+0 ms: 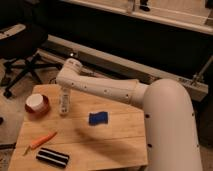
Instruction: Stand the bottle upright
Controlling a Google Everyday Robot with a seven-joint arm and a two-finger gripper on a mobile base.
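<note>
Camera view: the gripper [64, 95] is seen over the far left part of the wooden surface [120, 145], pointed downward at the end of the white arm [105, 90], which reaches in from the right. It is clamped on the upper part of the bottle [63, 108], which is held upright; whether its base touches the surface cannot be told. The bottle is placed just right of the red bowl [36, 104]. A blue sponge [97, 118] is seen further right, and an orange carrot [43, 140] and a black-and-white striped object [52, 157] are laid at the near left
</note>
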